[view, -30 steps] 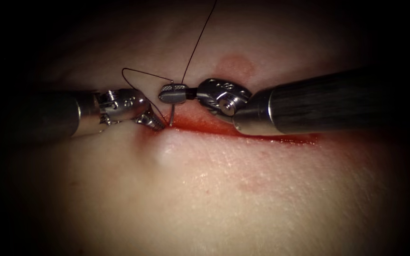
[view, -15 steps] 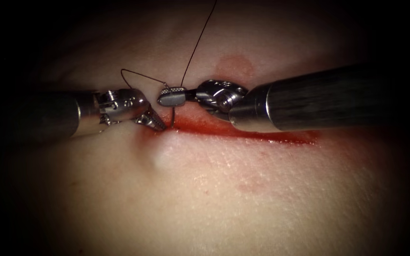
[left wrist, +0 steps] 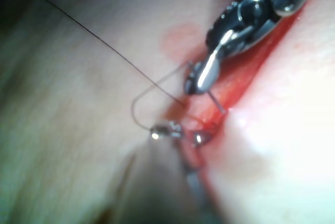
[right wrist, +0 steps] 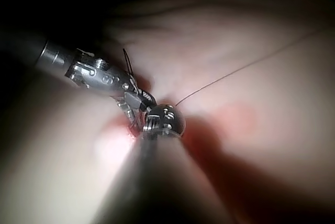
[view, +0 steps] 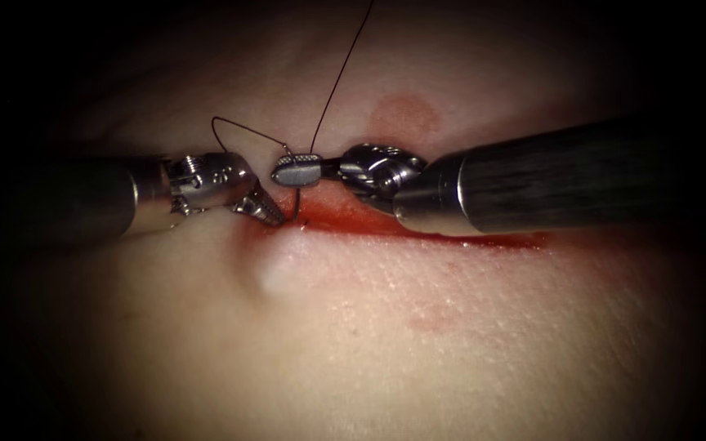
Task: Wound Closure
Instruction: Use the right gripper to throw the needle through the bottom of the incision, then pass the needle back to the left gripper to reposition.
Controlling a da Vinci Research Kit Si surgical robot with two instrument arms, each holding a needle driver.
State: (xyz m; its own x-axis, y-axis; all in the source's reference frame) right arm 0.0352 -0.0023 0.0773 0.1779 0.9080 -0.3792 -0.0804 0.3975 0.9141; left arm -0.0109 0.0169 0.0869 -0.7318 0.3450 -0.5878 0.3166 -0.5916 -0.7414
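Right tool (view: 296, 170) comes in from 3 o'clock, shaft nearly level and angled slightly down toward the cut (view: 418, 230), wrist bent so the jaws point to 9 o'clock. Its jaws are clamped on the needle (view: 297, 204) near the tail end, where the thread (view: 338, 73) joins. From the jaws the needle curves down toward 6 o'clock into the left end of the cut; the tip glints just out of the tissue (view: 353, 327) at the cut's near edge. Left tool (view: 265, 209) enters from 9 o'clock, shaft level, wrist tipped down so the jaws point toward 4 o'clock, tips right at the cut's left end beside the needle. Can't tell whether its jaws are apart or closed, or whether they hold anything. Thread runs from the right jaws up to 12 o'clock out of view, with a small loop arcing toward 10 o'clock over the left tool. Red fluid (view: 484, 238) fills the cut and runs under the right shaft toward 3 o'clock. Pale bump of tissue sits at 6 o'clock from the needle. Left wrist view: right tool (left wrist: 203, 77) pinching the needle (left wrist: 217, 102), thread (left wrist: 78, 24) loop alongside. Right wrist view: left tool (right wrist: 137, 110) angled down at the cut edge.
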